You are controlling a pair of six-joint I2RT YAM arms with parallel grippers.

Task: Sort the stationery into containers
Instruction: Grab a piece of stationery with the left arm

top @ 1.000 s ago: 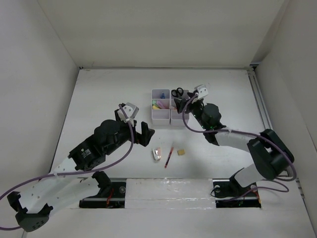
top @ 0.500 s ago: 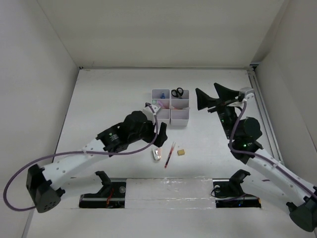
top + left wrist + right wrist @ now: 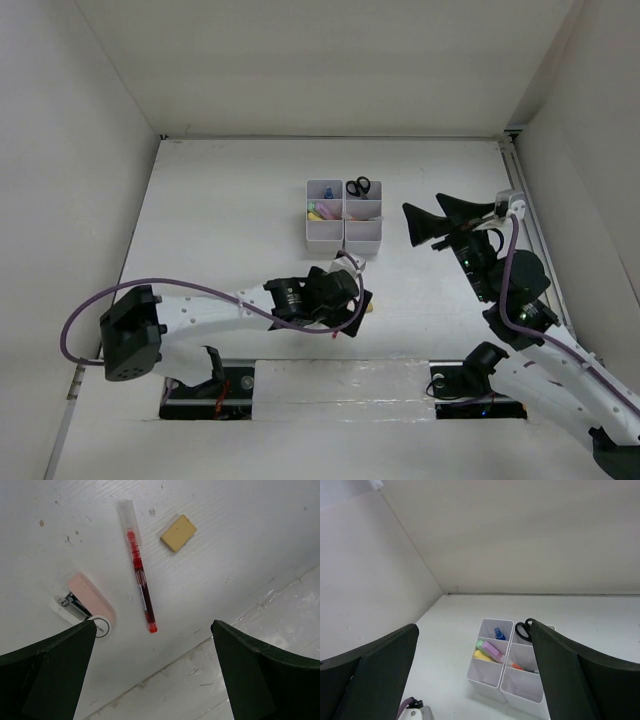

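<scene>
Left hand (image 3: 154, 624) released, fingers spread wide, nothing grasped. Directly under it on the surface (image 3: 240, 540): red pen (image 3: 140, 580) lying flat between the fingers, pink stapler (image 3: 90, 597) just beside one finger, tan eraser (image 3: 178, 532) near the pen's capped end, apart from it. Right hand (image 3: 474, 626) raised, also released and wide, holding nothing. Ahead of it and lower: white organiser (image 3: 487, 672), with black scissors (image 3: 523, 629) in the far right compartment, blue-capped tube (image 3: 498, 631) in the far left, pink marker (image 3: 492, 650) and yellow tube (image 3: 481, 655) in the next compartment toward the hand.
</scene>
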